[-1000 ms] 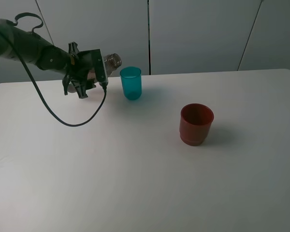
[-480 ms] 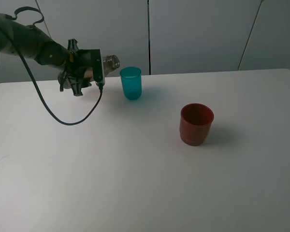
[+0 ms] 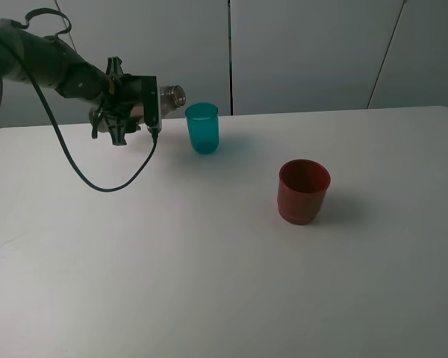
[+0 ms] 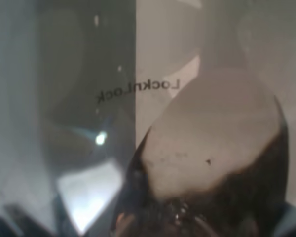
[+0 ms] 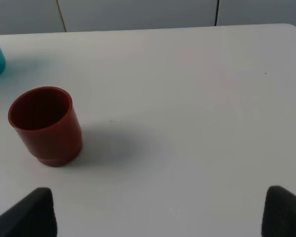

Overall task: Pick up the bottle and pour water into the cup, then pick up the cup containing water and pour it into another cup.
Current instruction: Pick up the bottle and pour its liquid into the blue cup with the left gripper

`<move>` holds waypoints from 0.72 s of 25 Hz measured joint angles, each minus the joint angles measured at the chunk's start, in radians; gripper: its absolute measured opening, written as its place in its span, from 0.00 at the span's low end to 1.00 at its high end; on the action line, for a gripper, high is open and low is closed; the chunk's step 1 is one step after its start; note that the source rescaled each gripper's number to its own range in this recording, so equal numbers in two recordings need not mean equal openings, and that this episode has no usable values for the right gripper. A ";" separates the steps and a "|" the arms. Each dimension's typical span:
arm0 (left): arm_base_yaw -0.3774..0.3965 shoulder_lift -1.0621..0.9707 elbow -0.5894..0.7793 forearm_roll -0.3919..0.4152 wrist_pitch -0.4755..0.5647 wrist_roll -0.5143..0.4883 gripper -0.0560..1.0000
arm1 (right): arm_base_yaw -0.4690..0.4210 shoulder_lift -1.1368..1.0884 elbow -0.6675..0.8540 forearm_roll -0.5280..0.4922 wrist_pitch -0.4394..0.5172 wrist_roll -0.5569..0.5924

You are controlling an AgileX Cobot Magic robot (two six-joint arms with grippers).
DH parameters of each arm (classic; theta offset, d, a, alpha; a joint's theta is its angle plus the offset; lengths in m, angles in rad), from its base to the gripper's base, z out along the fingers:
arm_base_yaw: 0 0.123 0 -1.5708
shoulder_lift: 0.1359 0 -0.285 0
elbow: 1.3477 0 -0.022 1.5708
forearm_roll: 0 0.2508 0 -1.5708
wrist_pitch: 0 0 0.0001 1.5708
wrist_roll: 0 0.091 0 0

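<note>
Left gripper [image 3: 151, 104] rose, bottle [image 3: 172, 95] mouth beside cup [image 3: 202, 128] rim.

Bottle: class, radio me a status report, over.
Left gripper shut on bottle, tipped sideways, mouth beside teal cup. Right gripper open, near red cup. Nothing between bottle and cup.

Dark lettering reading "LocknLock" is showing on the clear smoky wall of the bottle [image 4: 138, 113], filling the left wrist view.

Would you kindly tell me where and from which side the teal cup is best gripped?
Probably mid-wall, level, from its right: the teal cup stands upright with an open mouth, and the bottle neck hangs near its left rim.
</note>
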 joint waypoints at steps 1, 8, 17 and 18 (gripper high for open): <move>-0.002 0.002 -0.004 0.002 0.007 0.000 0.08 | 0.000 0.000 0.000 0.000 0.000 -0.006; -0.010 0.002 -0.039 0.013 0.050 0.000 0.08 | 0.000 0.000 0.000 0.000 0.000 -0.006; -0.038 0.016 -0.087 0.073 0.100 -0.018 0.08 | 0.000 0.000 0.000 0.000 0.000 0.000; -0.042 0.017 -0.089 0.091 0.104 -0.031 0.08 | 0.000 0.000 0.000 0.000 0.000 0.000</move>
